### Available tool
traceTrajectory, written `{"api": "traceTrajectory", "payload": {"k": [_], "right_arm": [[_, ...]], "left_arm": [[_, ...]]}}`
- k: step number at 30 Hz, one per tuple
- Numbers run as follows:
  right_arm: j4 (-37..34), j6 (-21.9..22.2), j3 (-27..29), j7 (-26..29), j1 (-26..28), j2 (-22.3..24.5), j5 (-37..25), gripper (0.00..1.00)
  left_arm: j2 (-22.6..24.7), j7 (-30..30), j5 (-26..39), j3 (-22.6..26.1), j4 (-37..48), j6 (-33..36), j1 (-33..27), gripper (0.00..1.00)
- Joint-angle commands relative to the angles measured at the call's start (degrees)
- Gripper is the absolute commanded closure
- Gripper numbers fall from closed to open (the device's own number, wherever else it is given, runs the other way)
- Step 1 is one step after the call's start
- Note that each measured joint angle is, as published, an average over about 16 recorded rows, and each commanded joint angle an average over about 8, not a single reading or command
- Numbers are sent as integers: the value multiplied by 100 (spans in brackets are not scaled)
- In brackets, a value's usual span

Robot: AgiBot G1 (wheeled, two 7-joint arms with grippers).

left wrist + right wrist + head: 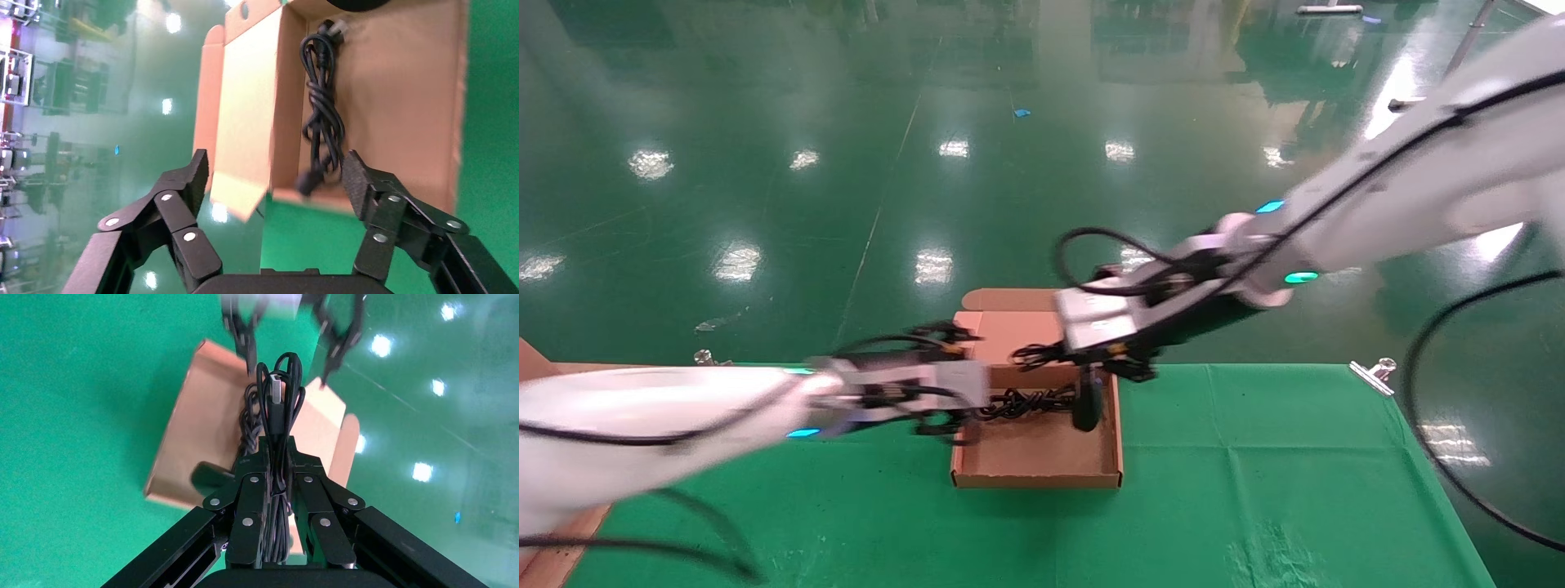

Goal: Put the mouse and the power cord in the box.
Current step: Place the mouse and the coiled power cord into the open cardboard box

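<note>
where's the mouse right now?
In the head view the mouse hangs by its thin cable from the shut right tool, just above the right side of the open box, beside the power cord lying inside.

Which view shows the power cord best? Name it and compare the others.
The left wrist view: the power cord lies whole and unobstructed inside the box, beyond the open left gripper. The head view shows it small, partly behind the arms; the right wrist view hides part of it behind the held mouse cable.

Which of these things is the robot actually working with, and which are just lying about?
In the job:
- box
- power cord, lying in the box
- mouse, hanging by its cable from the right gripper
- left gripper, open

Lying about:
- table clip
- green tablecloth
</note>
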Motion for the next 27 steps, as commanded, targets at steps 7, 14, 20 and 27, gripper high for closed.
{"api": "traceTrajectory", "payload": {"k": [7,14,20,27], "right_arm": [[182,586,-611,259,-228,-385,180,100],[716,1415,-1570,721,-481,-412,736,100],[925,2639,-2309,910,-756,-412,1055,100],[775,3722,-3052,1014,-1054,-403,1190,100]], "left_arm": [[-1621,758,-1316,-547,-1100,323,123,0],[-2223,1442,-2199,-924,-1068,479,439,0],[-2386,2110,-2787,-1181,-697,674,712,0],[-2290,2692,-3171,-1359,-177,902,886,0]]}}
